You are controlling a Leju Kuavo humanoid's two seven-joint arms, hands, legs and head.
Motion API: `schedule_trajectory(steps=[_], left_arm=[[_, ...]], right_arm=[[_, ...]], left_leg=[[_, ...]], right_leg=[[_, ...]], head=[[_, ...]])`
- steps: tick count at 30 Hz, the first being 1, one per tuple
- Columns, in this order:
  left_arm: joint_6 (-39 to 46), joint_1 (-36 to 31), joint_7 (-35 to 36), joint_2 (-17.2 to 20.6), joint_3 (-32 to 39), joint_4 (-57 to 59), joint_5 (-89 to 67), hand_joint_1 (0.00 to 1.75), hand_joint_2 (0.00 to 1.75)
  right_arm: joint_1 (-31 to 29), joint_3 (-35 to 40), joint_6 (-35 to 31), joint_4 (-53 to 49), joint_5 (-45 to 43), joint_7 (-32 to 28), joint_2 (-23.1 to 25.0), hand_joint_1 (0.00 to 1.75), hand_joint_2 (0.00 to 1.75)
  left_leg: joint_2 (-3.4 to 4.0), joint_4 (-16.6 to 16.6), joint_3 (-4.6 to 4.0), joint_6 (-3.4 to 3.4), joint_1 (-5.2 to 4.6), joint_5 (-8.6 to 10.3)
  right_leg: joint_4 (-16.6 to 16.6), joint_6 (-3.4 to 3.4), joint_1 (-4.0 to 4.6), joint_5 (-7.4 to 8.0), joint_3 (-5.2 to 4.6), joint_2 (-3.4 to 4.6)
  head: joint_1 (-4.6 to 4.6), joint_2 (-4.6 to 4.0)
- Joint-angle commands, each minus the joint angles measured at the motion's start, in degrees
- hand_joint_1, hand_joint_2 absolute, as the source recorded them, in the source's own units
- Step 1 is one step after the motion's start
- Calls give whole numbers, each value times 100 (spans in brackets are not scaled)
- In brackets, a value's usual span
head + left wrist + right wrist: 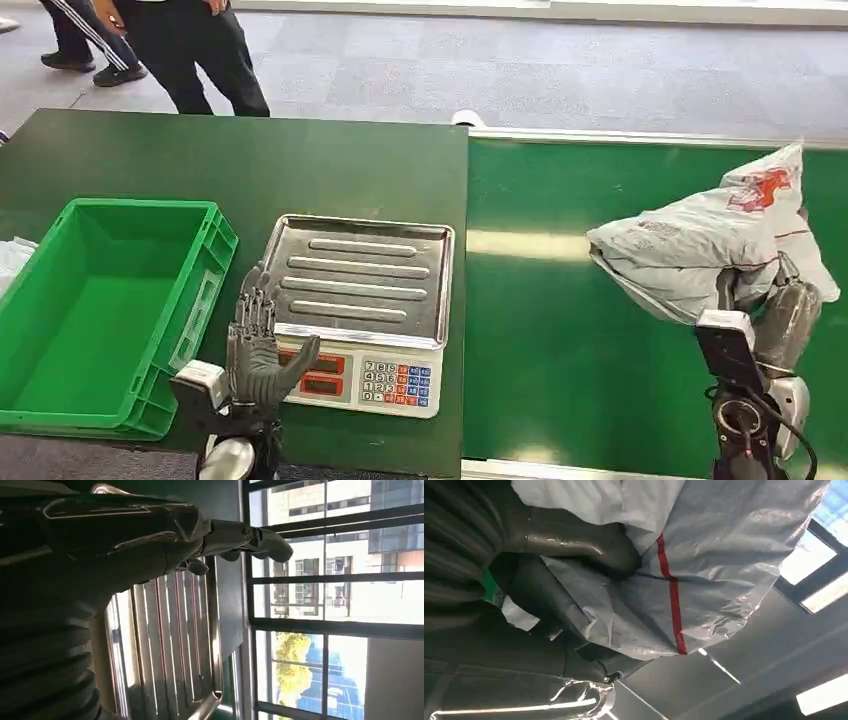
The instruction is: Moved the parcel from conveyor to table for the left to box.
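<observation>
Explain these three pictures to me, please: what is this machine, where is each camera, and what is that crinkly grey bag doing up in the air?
This is a humanoid robot with two silver arms, each ending in a many-fingered hand. The wide picture comes from a camera high on its body, looking down. The other two come from cameras at its wrists, so they look turned and odd.

In front of it stands a dark green table and, to the right, a green conveyor. On the table are an empty green crate and a weighing scale with a ribbed steel tray.

The right hand grips the parcel, a grey plastic mailing bag with red markings, raised above the conveyor. The right wrist picture shows the bag close up.

The left hand holds nothing; its fingers are spread beside the scale.
</observation>
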Motion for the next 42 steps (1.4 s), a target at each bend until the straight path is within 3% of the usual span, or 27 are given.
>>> schedule_trajectory(steps=[1, 11, 18, 26, 32, 34, 38, 42], left_arm=[[-42, -210, 4, 31, -100, 373, 31, 0, 175], [-117, -401, 4, -17, -191, 533, 112, 0, 175], [-103, -458, 4, -49, -239, 614, 87, 0, 175], [-139, -663, 4, -73, -440, 854, 80, 0, 175], [-140, -756, 4, -34, -522, 968, 132, 0, 175], [-135, -776, 4, -33, -526, 988, 140, 0, 175], [-98, -802, 4, -21, -518, 982, 184, 0, 175], [-99, -803, 4, -19, -517, 982, 187, 0, 175]], right_arm=[[-227, 600, -87, -322, 169, -146, 173, 175, 175], [-1290, 2562, 296, 1285, 1689, 246, 304, 175, 175], [-1356, 2827, 211, 1481, 1863, 325, 225, 175, 175], [-2251, 4200, 150, 2667, 2570, 566, 320, 175, 175], [-2772, 5069, -234, 3198, 2990, 651, 617, 175, 175], [-2861, 5137, -226, 3243, 2997, 703, 672, 175, 175], [-2968, 5446, -918, 3094, 3252, 614, 739, 175, 175], [-2968, 5464, -912, 3082, 3257, 630, 763, 175, 175]], left_leg=[[18, -8, 11, 11, -8, 1], [58, -12, 16, 12, -4, 3], [27, -5, 4, 10, -3, 4], [32, -3, 0, 12, -7, 5], [41, -8, 8, 16, -8, 7], [36, -3, -1, 13, -6, 7], [30, -4, -2, 14, -7, 10], [19, -2, -7, 12, -4, 10]], right_leg=[[-3, -11, -4, 5, 2, 13], [-5, -17, 1, 14, -2, 44], [-2, -8, 0, 4, 0, 15], [3, -12, -3, 9, -9, 27], [0, -15, -3, 9, -7, 33], [5, -10, -3, 7, -13, 32], [6, -13, -3, 6, -13, 21], [5, -10, -1, 5, -13, 14]], head=[[0, 0], [0, 0], [2, 0], [0, 0], [2, 0], [0, 0], [2, 0], [0, 0]])
